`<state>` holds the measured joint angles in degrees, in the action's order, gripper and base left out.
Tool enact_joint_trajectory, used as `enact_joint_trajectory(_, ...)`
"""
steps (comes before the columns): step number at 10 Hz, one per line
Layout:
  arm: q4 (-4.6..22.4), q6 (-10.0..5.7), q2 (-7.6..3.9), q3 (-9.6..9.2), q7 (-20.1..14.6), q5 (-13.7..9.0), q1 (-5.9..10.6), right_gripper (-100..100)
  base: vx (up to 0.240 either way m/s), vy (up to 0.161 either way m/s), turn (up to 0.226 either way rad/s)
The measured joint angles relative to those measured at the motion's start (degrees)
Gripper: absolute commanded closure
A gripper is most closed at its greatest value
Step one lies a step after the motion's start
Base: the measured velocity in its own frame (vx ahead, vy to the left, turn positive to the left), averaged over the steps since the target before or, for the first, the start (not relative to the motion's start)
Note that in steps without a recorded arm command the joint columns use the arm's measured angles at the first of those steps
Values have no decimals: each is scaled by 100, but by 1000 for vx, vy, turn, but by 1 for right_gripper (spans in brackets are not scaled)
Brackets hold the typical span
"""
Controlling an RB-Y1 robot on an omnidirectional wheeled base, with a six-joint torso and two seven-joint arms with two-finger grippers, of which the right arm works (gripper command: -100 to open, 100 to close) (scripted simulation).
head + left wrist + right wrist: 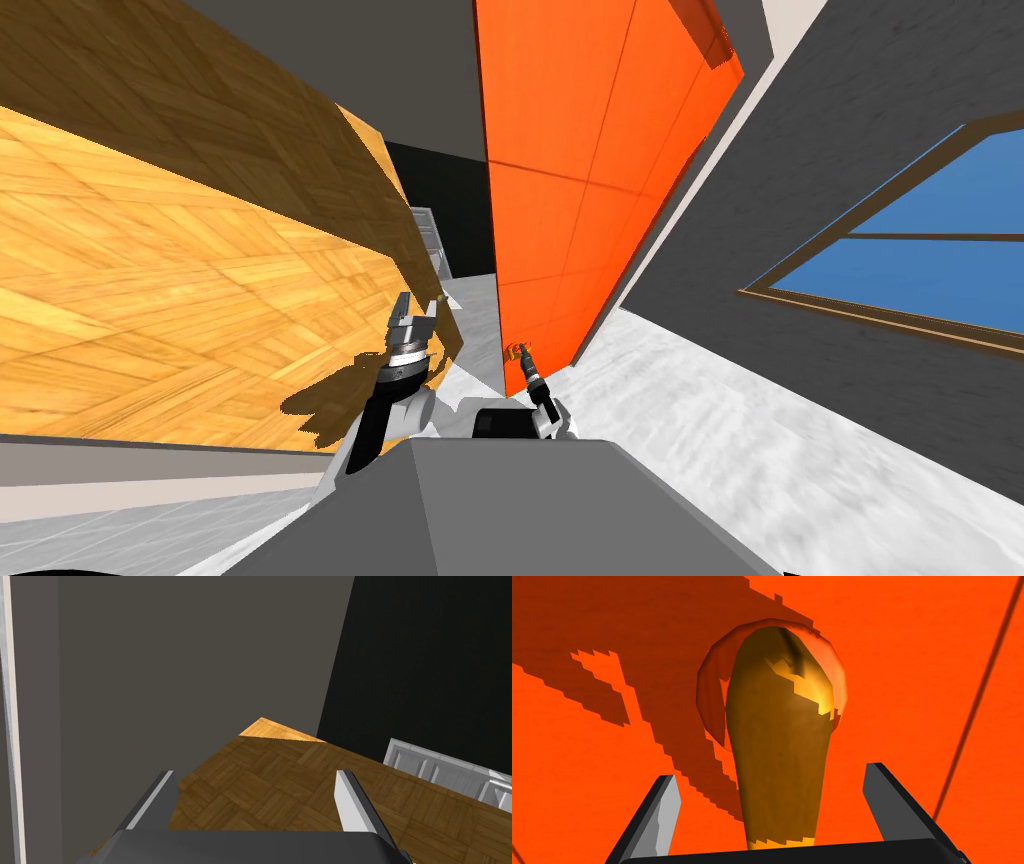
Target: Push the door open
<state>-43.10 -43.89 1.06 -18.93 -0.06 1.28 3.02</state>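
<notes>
The orange door stands at 12 to 1 o'clock in the head view, tall and crossed by thin panel lines. Its near edge faces me. The handle sits low on that door, at 12 o'clock just past my chest. It is a brown lever with a golden sheen, springing from a round orange rose on the door face.

The right gripper is at the handle with its claw wide. One finger stands on each side of the lever and both are apart from it. The lever runs down between them towards the gripper's body. A jagged shadow lies on the door at 10 o'clock from the rose.

The left gripper is at 11 o'clock, claw wide and holding nothing, by the edge of a wood panel that spreads from 9 to 11 o'clock. I cannot tell whether it touches the wood. Its shadow falls on the panel.

Between panel and door is a black area with a white panelled piece at its foot. A grey wall rises past the left fingers. The pale floor runs to 3 o'clock, where a window shows blue.
</notes>
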Motion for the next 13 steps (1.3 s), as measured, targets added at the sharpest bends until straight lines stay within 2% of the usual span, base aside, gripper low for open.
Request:
enact_joint_trajectory(5, -13, 1, -5, 2, 0, -1, 25, 100, -6, -3, 4)
enact_joint_trajectory(7, 16, 9, -39, 26, 9, -12, 20, 100, 110, 91, -34)
enact_joint_trajectory(9, -17, 55, -150, 78, -2, -41, -31, 100, 157, 97, -47)
enact_joint_trajectory(10, 64, 21, -150, 140, 26, -67, 12, 100, 168, 133, -47)
enact_joint_trajectory(11, 242, -97, -152, 220, 64, -101, 108, 100, 121, 99, -20)
enact_joint_trajectory(13, 142, -54, -194, 313, 108, -138, 88, 100, 166, 115, -57)
